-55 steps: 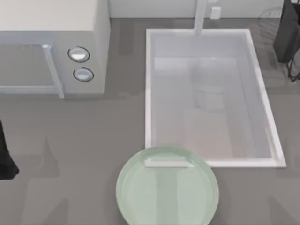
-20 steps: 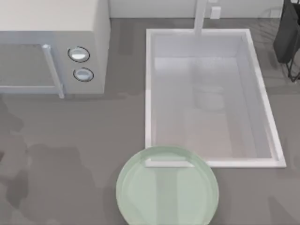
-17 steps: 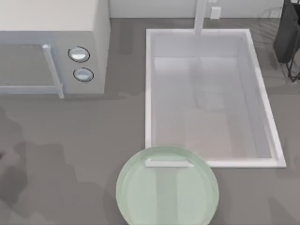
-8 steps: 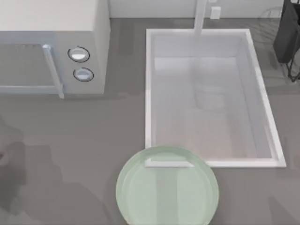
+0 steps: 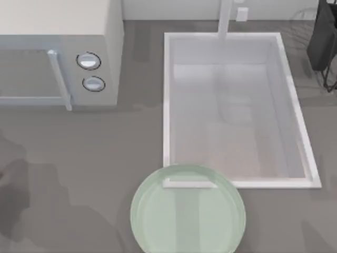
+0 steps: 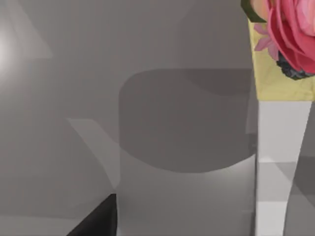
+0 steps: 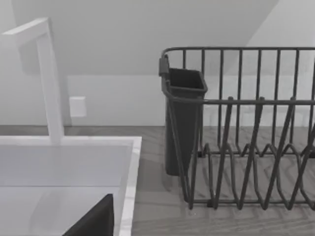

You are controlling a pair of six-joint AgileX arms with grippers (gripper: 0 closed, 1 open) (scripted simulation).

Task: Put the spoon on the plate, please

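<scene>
Over the sink (image 7: 64, 162), 1 dark sliver of right gripper (image 7: 93, 220), grip impossible to tell, near dish rack (image 7: 246, 147). Likewise left gripper (image 6: 96, 219), beside a pink flower (image 6: 290, 34). Plate (image 5: 187, 210) at table's near edge, overlapping sink's rim.

The grey table (image 5: 105, 158) carries a pale green plate (image 5: 187, 221), a microwave (image 5: 58, 52) and a sink (image 5: 234, 110).

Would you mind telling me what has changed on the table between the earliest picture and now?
The dark arm part that sat at the top view's left edge has gone; only shifting shadows lie there now. The plate, sink, microwave and dish rack stayed put.
</scene>
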